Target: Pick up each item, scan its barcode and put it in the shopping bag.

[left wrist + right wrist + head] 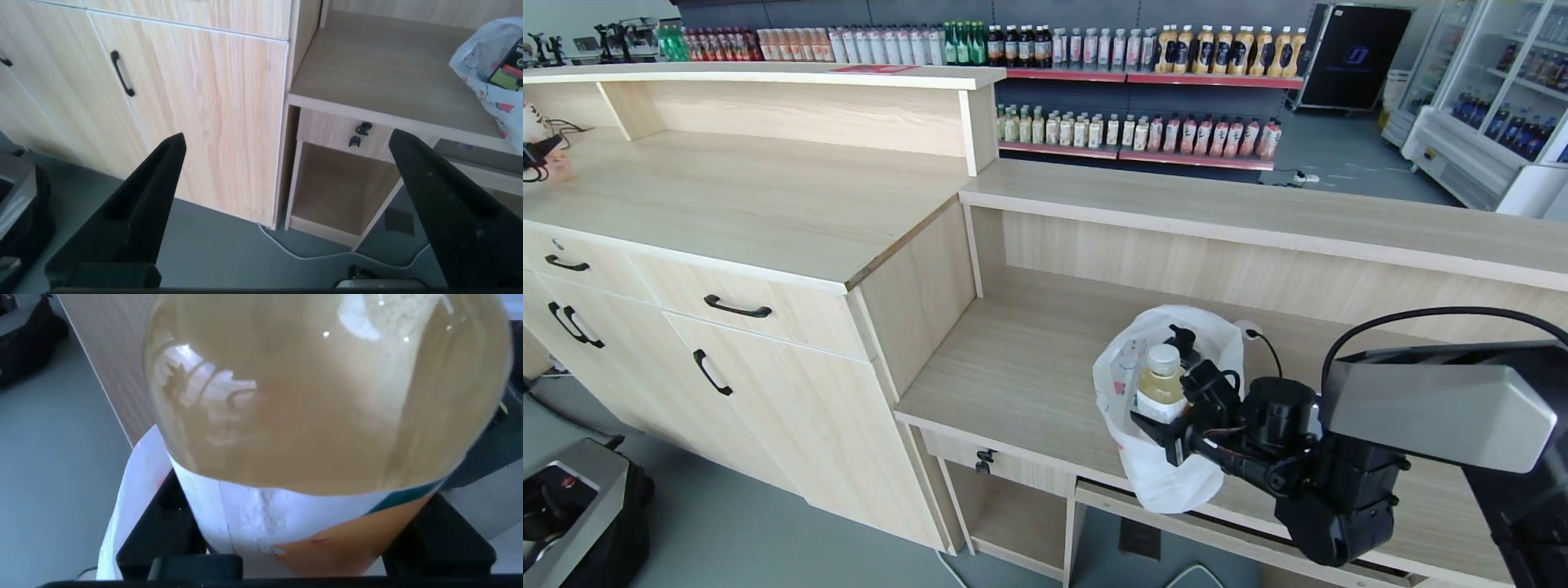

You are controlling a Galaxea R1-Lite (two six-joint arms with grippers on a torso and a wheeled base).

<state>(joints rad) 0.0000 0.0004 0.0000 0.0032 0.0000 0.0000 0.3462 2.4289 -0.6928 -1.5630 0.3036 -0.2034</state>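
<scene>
A bottle point(1161, 384) with a white cap and pale yellow liquid stands upright in the mouth of the white shopping bag point(1168, 482), which sits on the low wooden counter point(1029, 359). My right gripper point(1176, 412) is shut on the bottle's lower body. Up close in the right wrist view, the bottle point(327, 416) shows its white and orange label between the dark fingers point(163, 543), with the bag's white plastic point(135, 506) beneath. My left gripper point(282, 212) hangs open and empty, high over the floor before the cabinet doors, with the bag point(490, 65) far off.
A taller counter point(752, 204) with drawers and black handles stands to the left. A white plug point(1250, 330) sits just behind the bag. Drink shelves point(1135, 77) and fridges point(1486, 122) line the back.
</scene>
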